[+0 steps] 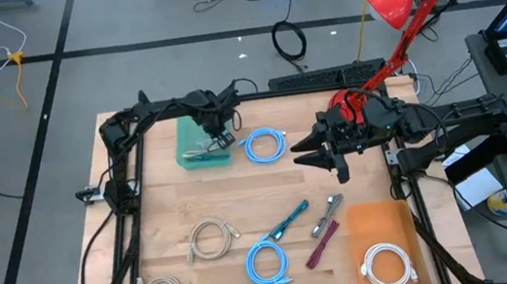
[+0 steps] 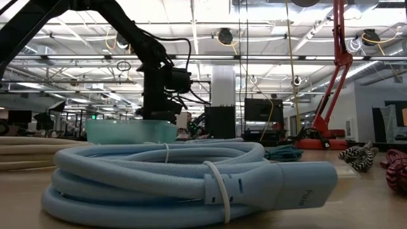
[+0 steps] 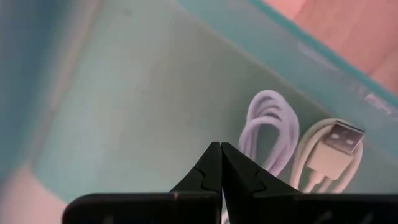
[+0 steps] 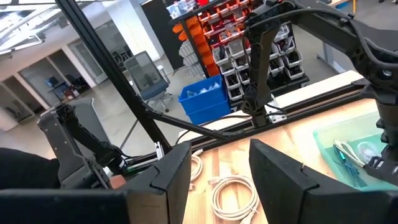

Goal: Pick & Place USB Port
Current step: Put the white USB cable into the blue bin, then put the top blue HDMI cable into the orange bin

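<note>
The left gripper (image 1: pixel 225 138) hangs over the teal bin (image 1: pixel 189 131), at the bin's edge nearest the middle of the table, its fingers (image 3: pixel 211 165) pressed together with nothing between them. Just past the fingertips, inside the bin, lies a white USB cable (image 3: pixel 323 152), coiled against the bin's wall with its metal plug facing up; a pale coil (image 3: pixel 267 127) lies beside it, touching it. The right gripper (image 1: pixel 327 165) hovers well apart from the bin, beyond the blue cable (image 1: pixel 264 146) that lies just beside the bin; its jaws are spread and empty. No writing on the cables or bin is legible.
</note>
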Motion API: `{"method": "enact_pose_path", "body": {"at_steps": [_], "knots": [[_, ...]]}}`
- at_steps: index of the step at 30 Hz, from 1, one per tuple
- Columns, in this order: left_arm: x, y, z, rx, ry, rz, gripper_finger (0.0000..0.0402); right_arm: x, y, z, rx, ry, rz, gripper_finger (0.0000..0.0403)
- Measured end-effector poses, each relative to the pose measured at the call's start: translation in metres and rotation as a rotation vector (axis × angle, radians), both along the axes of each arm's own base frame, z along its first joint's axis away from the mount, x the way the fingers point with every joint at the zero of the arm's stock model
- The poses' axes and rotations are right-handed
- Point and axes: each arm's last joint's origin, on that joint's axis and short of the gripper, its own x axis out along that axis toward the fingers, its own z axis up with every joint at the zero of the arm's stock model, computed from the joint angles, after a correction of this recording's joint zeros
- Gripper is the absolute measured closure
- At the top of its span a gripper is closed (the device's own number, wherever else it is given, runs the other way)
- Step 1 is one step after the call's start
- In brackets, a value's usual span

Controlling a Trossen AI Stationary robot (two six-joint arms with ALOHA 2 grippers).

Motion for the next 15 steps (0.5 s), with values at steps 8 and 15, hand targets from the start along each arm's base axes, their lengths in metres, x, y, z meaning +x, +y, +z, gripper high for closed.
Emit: {"method": "enact_pose_path", "body": {"at_steps": [8,15], "knots": [[-0.01,0.009,0.027,0.052,-0.075,0.049,0.0401,0.0,0.0,0.0,0.0,0.001,0.0,0.0252],[-0.028,0.011,0.082,0.079,-0.303,0.118,0.0401,0.0,0.0,-0.004,-0.004,0.041,-0.001,0.0252]]}}
